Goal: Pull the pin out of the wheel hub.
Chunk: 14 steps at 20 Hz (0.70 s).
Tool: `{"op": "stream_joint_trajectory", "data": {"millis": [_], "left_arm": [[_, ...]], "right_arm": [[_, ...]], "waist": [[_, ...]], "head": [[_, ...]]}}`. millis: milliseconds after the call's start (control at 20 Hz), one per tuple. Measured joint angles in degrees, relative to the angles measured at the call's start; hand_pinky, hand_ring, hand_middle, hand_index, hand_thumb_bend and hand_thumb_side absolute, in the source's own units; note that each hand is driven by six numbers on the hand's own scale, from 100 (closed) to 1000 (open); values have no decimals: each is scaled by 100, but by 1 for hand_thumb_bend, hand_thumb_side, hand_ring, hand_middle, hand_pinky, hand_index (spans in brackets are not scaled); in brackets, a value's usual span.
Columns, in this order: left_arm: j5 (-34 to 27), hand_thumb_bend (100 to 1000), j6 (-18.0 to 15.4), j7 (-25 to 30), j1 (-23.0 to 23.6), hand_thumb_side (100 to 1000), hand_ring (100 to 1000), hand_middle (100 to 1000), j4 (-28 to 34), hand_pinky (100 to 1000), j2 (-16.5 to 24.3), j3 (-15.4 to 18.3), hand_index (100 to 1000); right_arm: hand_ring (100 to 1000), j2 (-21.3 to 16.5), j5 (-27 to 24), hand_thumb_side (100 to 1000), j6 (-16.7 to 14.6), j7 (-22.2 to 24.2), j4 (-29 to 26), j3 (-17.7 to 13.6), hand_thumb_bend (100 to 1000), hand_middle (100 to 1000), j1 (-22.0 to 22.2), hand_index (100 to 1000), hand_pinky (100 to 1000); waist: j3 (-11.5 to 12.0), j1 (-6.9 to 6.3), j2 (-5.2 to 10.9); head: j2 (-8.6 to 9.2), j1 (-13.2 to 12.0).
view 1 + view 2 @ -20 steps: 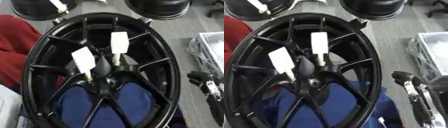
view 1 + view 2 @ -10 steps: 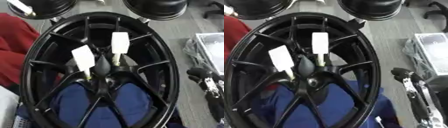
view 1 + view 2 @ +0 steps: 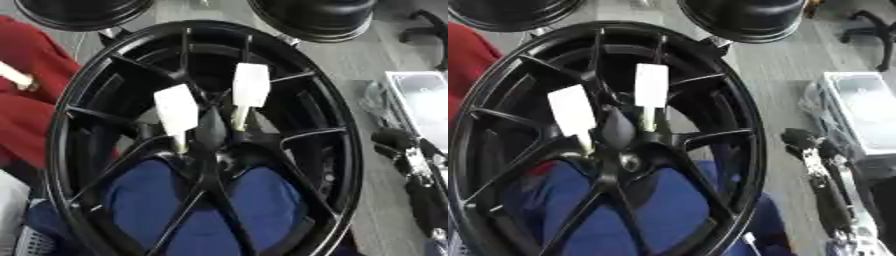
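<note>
- Wheel hub [image 3: 214, 150]: centre of a large black multi-spoke wheel [image 3: 337, 165] lying face up and filling the view. All places below are given relative to this hub.
- Two pins are seated in the hub, each a thin pale stem topped with a flat white tab. Left pin [image 3: 177, 111] rises from the hub's upper-left side; right pin [image 3: 249, 90] from its upper-right side, just beside the dark pointed centre cap [image 3: 210, 127]. Both lean slightly away from each other and stand apart.
- Neither pin is out of the hub at this moment.
- Right hand [image 3: 815, 150]: well to the right of the hub, outside the rim, touching neither pin. Dark against dark, so I cannot tell whether its fingers are spread or curled.
- Left hand: not in either view.
- Handling judgement: the pins look light and stiff. The white tab is broad and flat, the natural place to pinch between thumb and fingers. The stem is thin and could bend or bind if pulled sideways, so the draw should run along the stem's own axis, up and away from the hub.
- The wheel looks heavy and unlikely to shift under a light pull, though its support is hidden.
- Blue cloth [image 3: 166, 205] shows through the spokes below the hub; red cloth [image 3: 26, 100] lies far left.
</note>
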State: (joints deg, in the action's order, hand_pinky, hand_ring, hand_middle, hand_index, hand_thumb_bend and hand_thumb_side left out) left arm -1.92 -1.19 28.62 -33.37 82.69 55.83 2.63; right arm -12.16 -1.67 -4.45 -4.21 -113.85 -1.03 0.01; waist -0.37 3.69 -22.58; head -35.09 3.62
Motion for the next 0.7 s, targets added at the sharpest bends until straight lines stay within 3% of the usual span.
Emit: {"op": "stream_joint_trajectory", "data": {"millis": [100, 250, 400, 700], "left_arm": [[-61, 729, -31, -134, 290, 501, 794, 750, 59, 735, -31, 122, 855], [-113, 667, -42, -371, 709, 531, 761, 700, 229, 706, -76, 329, 797], [-247, 492, -61, -625, 904, 485, 718, 640, 521, 670, -201, 626, 731], [-721, 482, -16, -1150, 921, 439, 685, 603, 1321, 645, -775, 1249, 694]], "right_arm": [[830, -31, -15, 738, -51, 16, 0, 1, 100, 698, -2, 747, 864], [829, -69, -46, 737, -98, 31, 0, 1, 100, 698, -2, 747, 863], [829, -71, -48, 735, -122, 25, 0, 1, 100, 698, -1, 747, 863], [828, -71, -53, 724, -185, 30, 0, 2, 100, 698, -10, 747, 863]], "waist": [[-11, 2, 0], [-41, 2, 0], [-34, 1, 0], [-35, 64, -1]], "head": [[0, -1], [0, -2], [0, -2], [1, -45]]}}
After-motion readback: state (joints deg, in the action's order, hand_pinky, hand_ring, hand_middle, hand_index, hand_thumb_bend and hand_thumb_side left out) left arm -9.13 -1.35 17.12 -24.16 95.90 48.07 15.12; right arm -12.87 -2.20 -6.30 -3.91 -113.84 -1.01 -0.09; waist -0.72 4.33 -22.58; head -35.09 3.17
